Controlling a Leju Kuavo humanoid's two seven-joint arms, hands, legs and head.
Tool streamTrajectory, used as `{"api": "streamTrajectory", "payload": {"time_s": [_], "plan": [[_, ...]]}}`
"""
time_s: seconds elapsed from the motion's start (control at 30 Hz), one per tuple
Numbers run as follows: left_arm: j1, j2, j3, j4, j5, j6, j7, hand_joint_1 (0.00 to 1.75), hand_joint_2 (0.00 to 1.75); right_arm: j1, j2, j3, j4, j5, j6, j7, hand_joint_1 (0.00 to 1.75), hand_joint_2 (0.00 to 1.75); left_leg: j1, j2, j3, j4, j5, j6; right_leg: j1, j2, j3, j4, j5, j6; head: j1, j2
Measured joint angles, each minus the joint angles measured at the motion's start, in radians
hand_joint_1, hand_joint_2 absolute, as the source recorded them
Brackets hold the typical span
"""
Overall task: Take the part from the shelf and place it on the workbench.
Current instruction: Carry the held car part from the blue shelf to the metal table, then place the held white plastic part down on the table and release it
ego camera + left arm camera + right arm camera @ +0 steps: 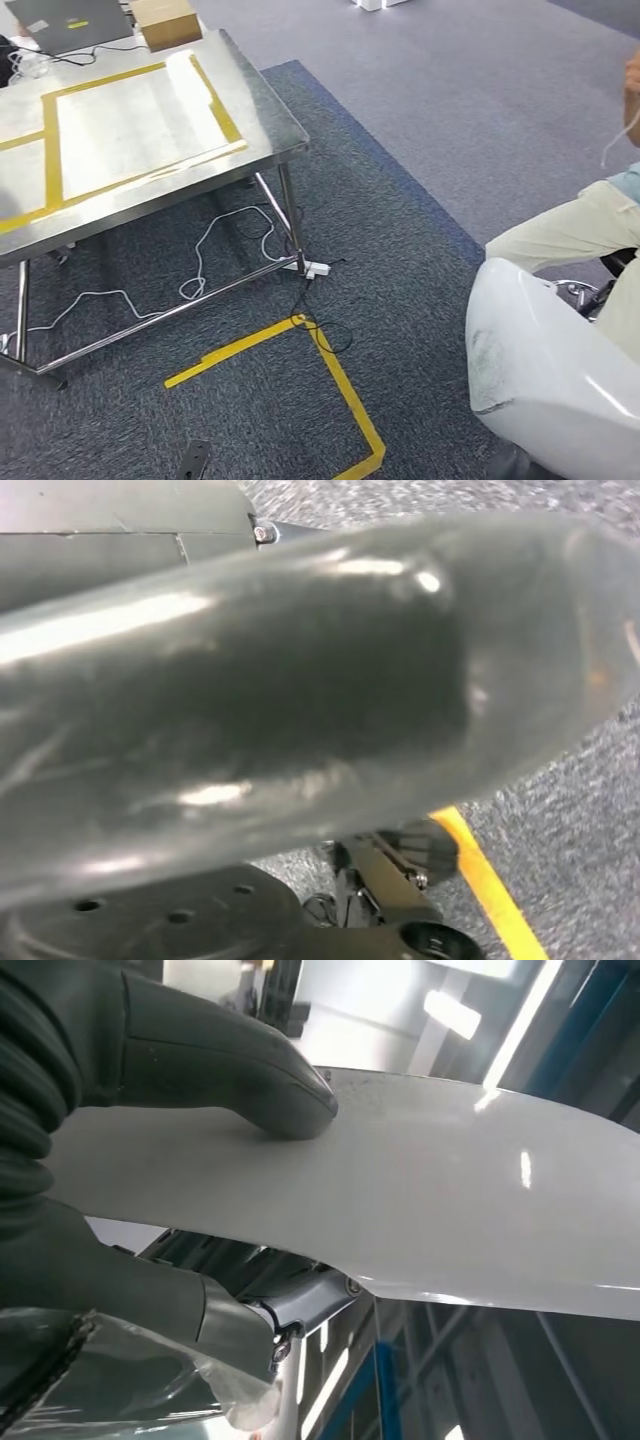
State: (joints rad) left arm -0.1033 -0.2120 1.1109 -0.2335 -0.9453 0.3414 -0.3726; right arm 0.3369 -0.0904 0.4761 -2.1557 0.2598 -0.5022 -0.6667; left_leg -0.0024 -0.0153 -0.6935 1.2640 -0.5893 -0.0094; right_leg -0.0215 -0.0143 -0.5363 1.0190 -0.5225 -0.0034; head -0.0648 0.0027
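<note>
Head view: the white part [551,370], a large glossy moulded shell, sits at about four o'clock in the picture, carried low over the carpet. The workbench [264,105], a steel table with a yellow tape frame [53,150] on its top, stands well apart at ten to eleven o'clock. A seated person's leg [573,230] is just beyond the part at three o'clock, and a white cable [200,265] trails under the bench.

Left wrist view: a blurred grey surface lies across the lens, with yellow floor tape [490,890] at five o'clock. Whether the left hand grips anything, I cannot tell.

Right wrist view: the right hand [136,1160] clamps the part's edge, thumb [226,1060] pressed flat on the white face, the darker fingers under it.

The step in hand looks like the carry. To do it well, keep the shell level and the thumb pressure steady, swing towards ten o'clock clear of the person's leg, and approach the bench edge squarely so the part can land inside the tape frame.
</note>
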Motion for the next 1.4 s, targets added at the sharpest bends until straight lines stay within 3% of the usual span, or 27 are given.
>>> {"api": "streamTrajectory", "payload": {"time_s": [0.03, 0.07, 0.13, 0.17, 0.23, 0.27, 0.33, 0.4, 0.47, 0.53, 0.57, 0.63, 0.7, 0.77, 0.83, 0.9, 0.97, 1.03, 1.07, 1.13, 1.17, 1.23, 1.27, 1.33, 1.4], "plan": [[0.0, 0.0, 0.0, 0.0, 0.0, 0.0, -0.001, 0.0, 0.0, -0.002, 0.0, 0.0, 0.0, 0.0, 0.002, 0.0, 1.75, 1.75, 0.002, 0.005, -0.019, 0.035, -0.004, -0.002, 0.001, -0.015, 0.002, 0.0, -0.003, 0.0, 0.0, 0.0], [0.001, 0.0, 0.0, 0.0, 0.0, 0.0, -0.002, 0.0, 0.0, -0.003, 0.0, 0.0, 0.001, -0.001, 0.005, 0.0, 1.75, 1.75, 0.003, 0.008, -0.019, 0.034, 0.011, -0.002, 0.002, -0.028, 0.006, 0.0, -0.007, 0.0, -0.001, 0.0], [0.003, 0.001, 0.0, 0.0, 0.0, 0.0, -0.003, 0.0, 0.0, -0.005, 0.0, 0.0, 0.001, -0.002, 0.007, 0.0, 1.75, 1.75, 0.001, 0.027, 0.031, -0.073, 0.082, 0.007, 0.003, -0.054, 0.018, 0.0, -0.015, 0.002, -0.001, 0.0], [0.002, 0.003, 0.0, 0.0, 0.0, 0.0, -0.003, 0.0, 0.0, -0.005, 0.0, 0.0, 0.001, -0.002, 0.007, 0.0, 1.75, 1.75, -0.005, 0.052, 0.063, -0.137, 0.108, 0.014, 0.006, -0.065, 0.022, 0.0, -0.021, 0.006, 0.0, 0.0], [-0.002, 0.004, 0.0, 0.0, 0.0, 0.0, -0.004, 0.0, 0.0, -0.005, 0.0, 0.0, 0.002, -0.002, 0.008, 0.0, 1.75, 1.75, -0.017, 0.09, 0.1, -0.215, 0.124, 0.029, 0.01, -0.087, 0.028, 0.0, -0.031, 0.016, 0.001, 0.0], [-0.003, 0.005, 0.0, 0.0, 0.0, 0.0, -0.004, 0.0, 0.0, -0.007, 0.0, 0.0, 0.002, -0.002, 0.009, 0.0, 1.75, 1.75, -0.022, 0.094, 0.102, -0.223, 0.117, 0.032, 0.012, -0.098, 0.031, -0.001, -0.034, 0.021, 0.002, 0.0], [-0.001, 0.006, 0.0, 0.0, 0.0, 0.0, -0.005, 0.0, 0.0, -0.01, 0.0, 0.0, 0.002, -0.002, 0.011, -0.001, 1.75, 1.75, -0.019, 0.07, 0.105, -0.233, 0.119, 0.039, 0.012, -0.113, 0.042, -0.005, -0.041, 0.03, 0.003, 0.0], [0.0, 0.006, 0.0, 0.0, 0.0, 0.001, -0.005, 0.0, 0.0, -0.012, -0.002, 0.0, 0.002, -0.002, 0.013, -0.001, 1.75, 1.75, -0.01, 0.044, 0.113, -0.246, 0.124, 0.049, 0.01, -0.071, 0.03, 0.033, -0.069, 0.039, 0.008, 0.0], [-0.003, 0.005, 0.0, 0.0, 0.0, 0.001, -0.005, 0.0, 0.0, -0.011, -0.004, 0.0, 0.003, -0.002, 0.015, -0.001, 1.75, 1.75, -0.005, 0.019, 0.116, -0.25, 0.126, 0.057, 0.008, -0.01, -0.033, 0.15, -0.121, 0.044, 0.014, 0.0], [-0.005, 0.004, 0.0, 0.0, 0.0, 0.001, -0.005, 0.0, 0.0, -0.01, -0.005, 0.0, 0.004, -0.003, 0.015, -0.001, 1.75, 1.75, -0.004, -0.008, 0.117, -0.249, 0.124, 0.059, 0.006, 0.01, -0.107, 0.262, -0.148, 0.049, 0.015, 0.0], [-0.004, 0.004, 0.0, 0.0, 0.0, 0.001, -0.005, 0.0, 0.0, -0.01, -0.005, 0.0, 0.004, -0.003, 0.015, -0.001, 1.75, 1.75, -0.004, -0.023, 0.119, -0.249, 0.123, 0.058, 0.005, 0.012, -0.125, 0.275, -0.133, 0.051, 0.015, 0.0], [-0.003, 0.004, 0.0, 0.0, 0.0, 0.001, -0.005, 0.0, 0.0, -0.01, -0.006, 0.0, 0.004, -0.003, 0.015, -0.001, 1.75, 1.75, -0.001, -0.054, 0.125, -0.245, 0.117, 0.051, -0.001, 0.025, -0.103, 0.182, -0.049, 0.056, 0.015, 0.0], [-0.005, 0.004, 0.0, 0.0, 0.0, 0.001, -0.005, 0.0, 0.0, -0.01, -0.006, 0.0, 0.005, -0.003, 0.015, -0.001, 1.75, 1.75, 0.001, -0.083, 0.125, -0.236, 0.11, 0.04, -0.009, 0.069, -0.054, 0.06, 0.01, 0.057, 0.016, 0.0], [-0.005, 0.004, 0.0, 0.0, -0.004, -0.004, -0.004, 0.0, 0.0, -0.011, -0.006, 0.0, 0.006, -0.003, 0.018, -0.001, 1.75, 1.75, 0.003, -0.105, 0.117, -0.231, 0.108, 0.027, -0.01, 0.094, -0.032, 0.016, 0.011, 0.05, 0.016, 0.0], [-0.002, 0.005, 0.0, 0.0, -0.011, -0.009, 0.0, 0.0, 0.0, -0.014, -0.006, 0.0, 0.008, -0.003, 0.022, -0.001, 1.75, 1.75, 0.007, -0.117, 0.111, -0.232, 0.109, 0.016, -0.008, 0.076, -0.026, 0.01, 0.012, 0.036, 0.015, 0.0], [0.0, 0.005, 0.0, 0.0, -0.016, -0.01, 0.006, 0.0, 0.0, -0.017, -0.006, 0.0, 0.009, -0.003, 0.028, -0.001, 1.75, 1.75, 0.005, -0.074, 0.099, -0.202, 0.089, 0.006, -0.009, 0.051, -0.019, 0.005, 0.011, 0.023, 0.009, 0.0], [-0.003, 0.005, 0.0, 0.0, -0.018, -0.008, 0.012, 0.0, 0.0, -0.018, -0.006, 0.0, 0.009, -0.004, 0.039, -0.001, 1.75, 1.75, 0.004, -0.013, 0.05, -0.096, 0.035, -0.003, -0.008, 0.021, -0.012, 0.003, 0.007, 0.012, 0.003, 0.0], [-0.005, 0.004, -0.001, 0.0, -0.02, -0.007, 0.016, 0.0, 0.0, -0.02, -0.006, 0.0, 0.009, -0.005, 0.05, -0.001, 1.75, 1.75, 0.008, 0.005, -0.01, 0.023, -0.009, -0.008, -0.005, -0.011, -0.007, 0.003, 0.0, 0.008, 0.002, 0.0], [-0.004, 0.004, -0.001, 0.0, -0.021, -0.006, 0.017, 0.0, 0.0, -0.022, -0.006, 0.0, 0.01, -0.005, 0.055, -0.001, 1.75, 1.75, 0.009, 0.007, -0.021, 0.042, -0.005, -0.009, -0.004, -0.025, -0.003, 0.003, -0.003, 0.008, 0.002, 0.0], [-0.001, 0.005, -0.001, 0.0, -0.025, -0.007, 0.019, 0.0, 0.0, -0.023, -0.006, 0.0, 0.011, -0.003, 0.06, -0.001, 1.75, 1.75, 0.009, 0.016, 0.011, -0.029, 0.053, -0.005, -0.004, -0.051, 0.008, 0.003, -0.012, 0.011, 0.001, 0.0], [-0.001, 0.005, -0.001, 0.0, -0.027, -0.007, 0.019, 0.0, 0.0, -0.024, -0.006, 0.0, 0.012, -0.003, 0.061, -0.001, 1.75, 1.75, 0.006, 0.037, 0.042, -0.096, 0.087, 0.001, -0.003, -0.062, 0.013, 0.003, -0.017, 0.014, 0.002, 0.0], [-0.004, 0.004, -0.002, 0.0, -0.028, -0.008, 0.018, 0.0, 0.0, -0.024, -0.006, 0.0, 0.013, -0.005, 0.07, -0.001, 1.75, 1.75, -0.005, 0.08, 0.09, -0.196, 0.117, 0.013, 0.001, -0.082, 0.017, 0.003, -0.029, 0.025, 0.002, 0.0], [-0.005, 0.004, -0.002, 0.0, -0.028, -0.008, 0.018, 0.0, 0.0, -0.024, -0.006, -0.001, 0.015, -0.01, 0.082, -0.001, 1.75, 1.75, -0.01, 0.094, 0.096, -0.216, 0.113, 0.02, 0.004, -0.09, 0.023, 0.005, -0.031, 0.032, 0.002, 0.0], [-0.004, 0.003, -0.002, 0.0, -0.028, -0.01, 0.018, 0.0, 0.0, -0.022, -0.006, -0.002, 0.022, -0.023, 0.124, -0.001, 1.75, 1.75, -0.01, 0.079, 0.1, -0.225, 0.095, 0.035, 0.004, -0.101, 0.033, 0.014, -0.031, 0.046, 0.002, 0.0], [0.001, 0.003, -0.002, 0.0, -0.027, -0.01, 0.019, 0.0, 0.0, -0.019, -0.006, -0.004, 0.031, -0.03, 0.165, -0.002, 1.75, 1.75, -0.006, 0.061, 0.116, -0.232, 0.08, 0.053, 0.0, -0.076, 0.024, 0.049, -0.044, 0.056, 0.007, 0.0]]}}
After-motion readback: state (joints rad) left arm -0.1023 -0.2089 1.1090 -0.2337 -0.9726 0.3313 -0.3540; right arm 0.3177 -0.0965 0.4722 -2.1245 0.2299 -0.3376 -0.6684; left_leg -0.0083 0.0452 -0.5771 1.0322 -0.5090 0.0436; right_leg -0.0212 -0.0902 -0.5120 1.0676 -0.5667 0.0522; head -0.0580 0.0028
